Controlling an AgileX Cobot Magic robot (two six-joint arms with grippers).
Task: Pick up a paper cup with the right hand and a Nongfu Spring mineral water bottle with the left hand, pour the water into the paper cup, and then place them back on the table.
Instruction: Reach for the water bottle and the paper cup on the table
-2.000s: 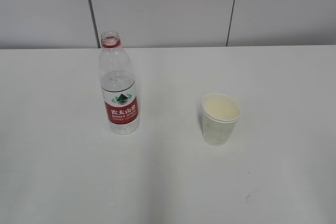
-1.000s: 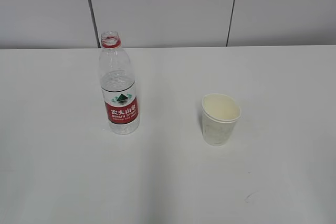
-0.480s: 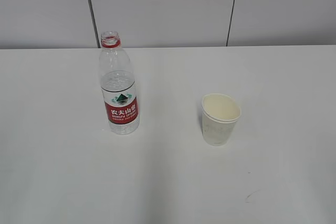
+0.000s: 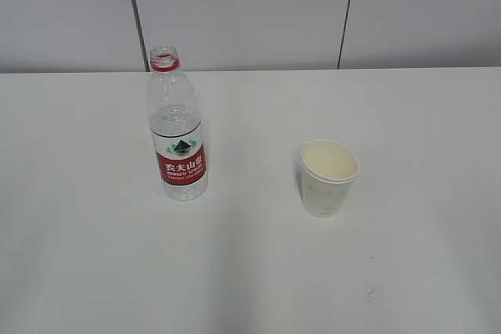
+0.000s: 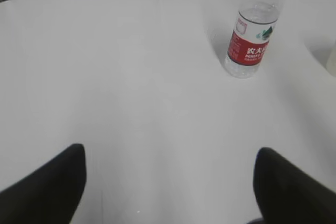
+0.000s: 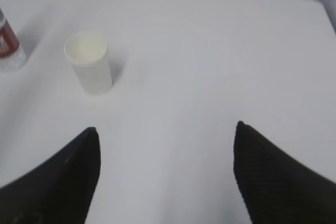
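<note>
The Nongfu Spring bottle (image 4: 178,129) stands upright and uncapped on the white table (image 4: 250,271), left of centre, about half full of water. It also shows in the left wrist view (image 5: 253,32), far ahead to the right. The white paper cup (image 4: 329,177) stands upright to the right; in the right wrist view it (image 6: 89,62) is ahead and to the left. My left gripper (image 5: 170,153) is open and empty over bare table. My right gripper (image 6: 166,129) is open and empty too. Neither gripper shows in the exterior view.
A small dark scuff mark (image 4: 373,293) lies on the table near the front right. A grey panelled wall (image 4: 250,13) stands behind the table's far edge. The bottle's base shows at the left edge of the right wrist view (image 6: 7,48).
</note>
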